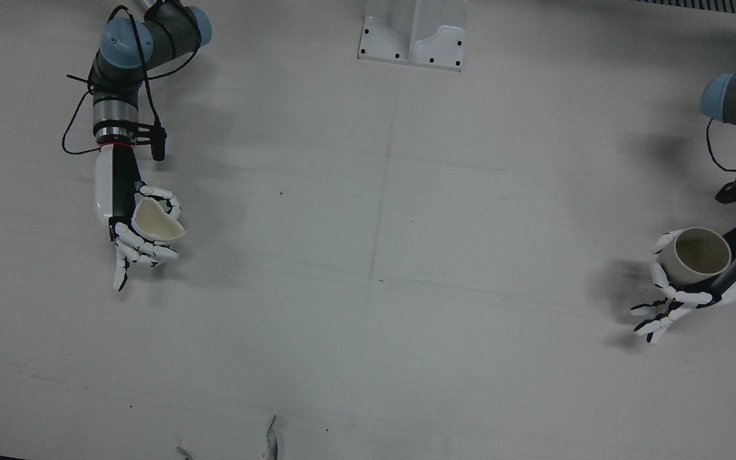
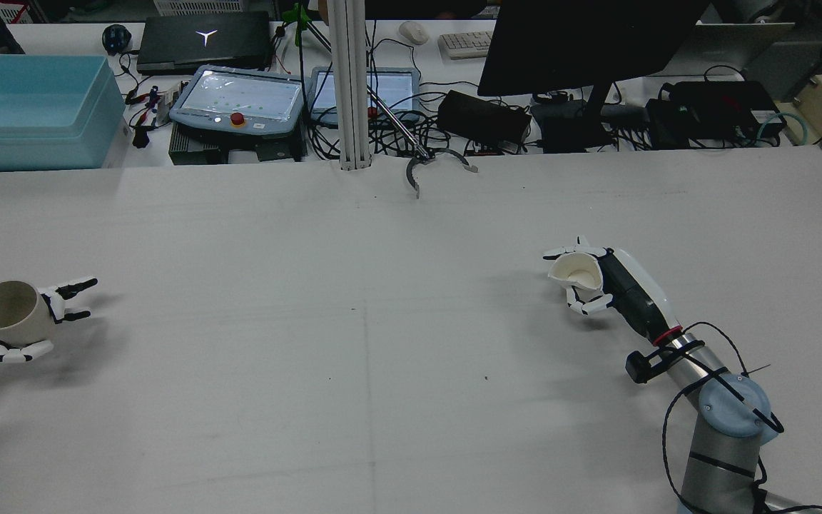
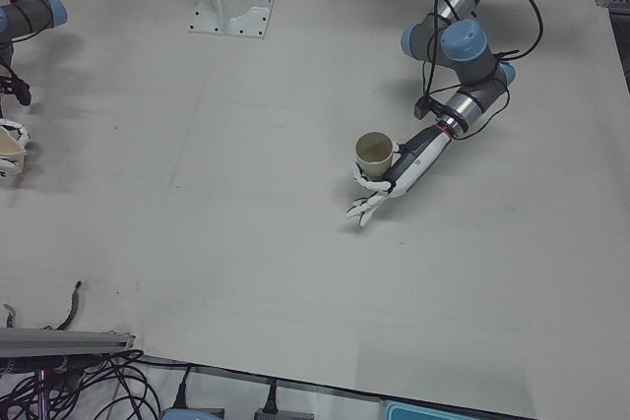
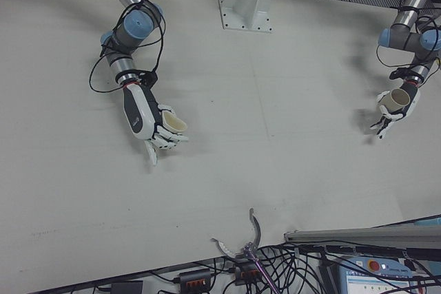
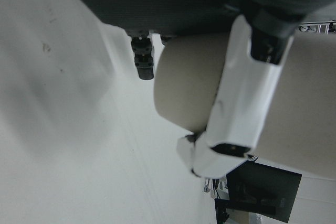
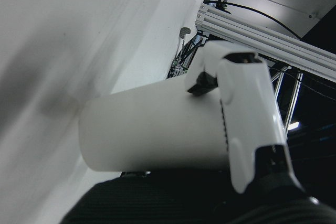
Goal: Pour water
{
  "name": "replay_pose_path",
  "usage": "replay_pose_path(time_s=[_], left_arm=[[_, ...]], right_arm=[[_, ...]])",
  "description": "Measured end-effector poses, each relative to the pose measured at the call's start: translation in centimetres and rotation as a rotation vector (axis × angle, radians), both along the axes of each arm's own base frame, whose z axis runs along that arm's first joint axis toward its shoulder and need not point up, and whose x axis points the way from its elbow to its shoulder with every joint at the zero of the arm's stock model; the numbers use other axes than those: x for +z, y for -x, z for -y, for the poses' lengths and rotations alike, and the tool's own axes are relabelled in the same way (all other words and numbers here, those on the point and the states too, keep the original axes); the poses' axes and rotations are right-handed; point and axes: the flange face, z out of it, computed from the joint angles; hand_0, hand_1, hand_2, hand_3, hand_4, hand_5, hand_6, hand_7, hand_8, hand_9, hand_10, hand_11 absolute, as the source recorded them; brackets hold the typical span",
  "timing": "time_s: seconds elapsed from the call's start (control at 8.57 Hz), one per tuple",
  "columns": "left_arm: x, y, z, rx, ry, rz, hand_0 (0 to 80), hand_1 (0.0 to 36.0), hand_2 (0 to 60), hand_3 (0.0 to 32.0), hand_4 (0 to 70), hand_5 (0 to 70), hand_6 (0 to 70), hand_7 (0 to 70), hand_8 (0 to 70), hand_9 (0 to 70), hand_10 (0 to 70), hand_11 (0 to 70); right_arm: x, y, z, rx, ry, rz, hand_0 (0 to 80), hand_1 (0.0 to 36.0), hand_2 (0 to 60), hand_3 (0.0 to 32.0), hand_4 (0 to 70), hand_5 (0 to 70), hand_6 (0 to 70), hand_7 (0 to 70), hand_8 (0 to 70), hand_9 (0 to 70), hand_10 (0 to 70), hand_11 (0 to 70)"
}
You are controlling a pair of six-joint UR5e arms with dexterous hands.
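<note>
The left robot hand (image 1: 674, 287) is wrapped around a tan cup (image 1: 700, 255), some fingers curled on its wall while others (image 1: 652, 322) stretch out loose beyond it; the cup stands upright with its mouth open to the ceiling, held clear above the table (image 1: 368, 287) close to that side's edge of the front view. The right robot hand (image 1: 141, 236) is closed on a white cup (image 1: 157, 220), whose rim looks squeezed out of round (the near lip comes to a slight point) and which leans a little, its mouth turned up and toward the table's middle. The two cups are well apart, at opposite sides of the table, and the whole broad stretch of bare table between them is open. In the rear view the tan cup (image 2: 8, 310) sits almost at the picture's left edge, while the white cup (image 2: 576, 275) has open surface on every side. A white pedestal base (image 1: 414, 35) stands at the table's robot side, well away from both hands.
</note>
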Motion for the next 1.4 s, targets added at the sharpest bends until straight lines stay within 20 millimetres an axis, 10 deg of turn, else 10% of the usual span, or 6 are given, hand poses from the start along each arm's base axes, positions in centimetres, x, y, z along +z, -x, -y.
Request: replay_pose_path(time_s=[0.35,0.58,1.05,1.4], left_arm=[[-2.6,-1.1,0.8,0.006,-0.03,-0.022,80.0,36.0,60.0,0.0,70.0,70.0,15.4,11.1,3.3,0.8,10.4,18.7],[-8.5,-5.2,3.7,0.029,-0.071,-0.043,80.0,36.0,60.0,0.0,70.0,70.0,15.3,11.1,3.3,0.8,10.3,18.7],[-24.1,-23.1,2.6,0.229,-0.167,-0.11,80.0,36.0,60.0,0.0,70.0,70.0,15.9,11.2,3.6,0.8,10.5,19.0],[-33.4,-33.2,-1.3,0.303,-0.194,-0.158,80.0,36.0,60.0,0.0,70.0,70.0,16.2,11.6,3.7,0.9,10.7,19.2]], right_arm=[[-6.5,-4.2,2.3,0.067,-0.067,0.124,80.0,36.0,60.0,0.0,59.2,17.2,40.5,55.1,28.7,38.0,0.0,0.0],[-11.9,-8.4,3.6,0.133,-0.115,0.178,80.0,36.0,60.0,0.0,62.2,17.4,42.8,54.7,29.2,38.2,0.0,0.0],[-17.9,-12.3,3.7,0.188,-0.165,0.218,80.0,36.0,60.0,0.0,58.5,17.7,44.7,54.5,29.8,38.5,0.0,0.0],[-23.1,-8.6,3.0,0.17,-0.239,0.196,80.0,36.0,60.0,0.0,62.3,18.5,47.4,54.5,31.1,39.5,0.0,0.0]])
